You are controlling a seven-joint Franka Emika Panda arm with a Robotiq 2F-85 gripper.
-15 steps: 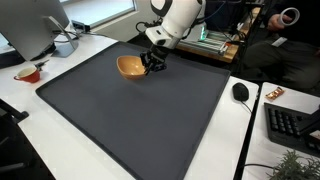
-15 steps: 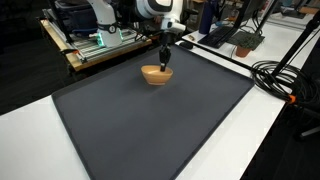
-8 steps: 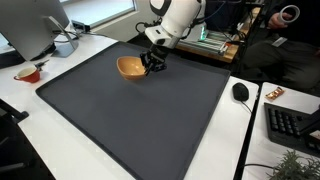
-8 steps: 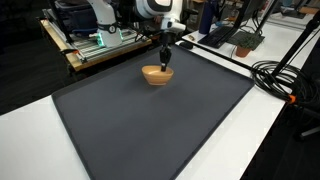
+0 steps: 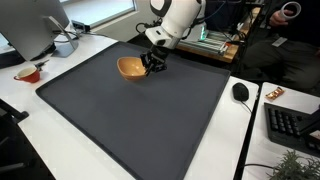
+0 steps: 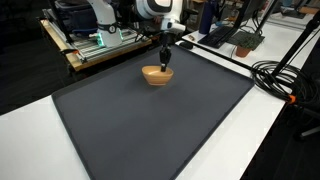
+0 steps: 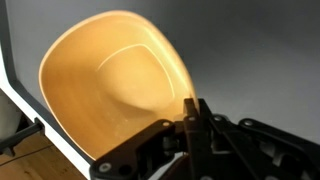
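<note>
Wrist view: the gripper (image 7: 195,125) is pinched narrow on the rim of a wooden bowl (image 7: 110,85), at the lower right of the frame. In both exterior views a dark mat (image 5: 150,125) fills the foreground. The bowl sits upright near its far edge, upper centre, with the arm over it.
</note>
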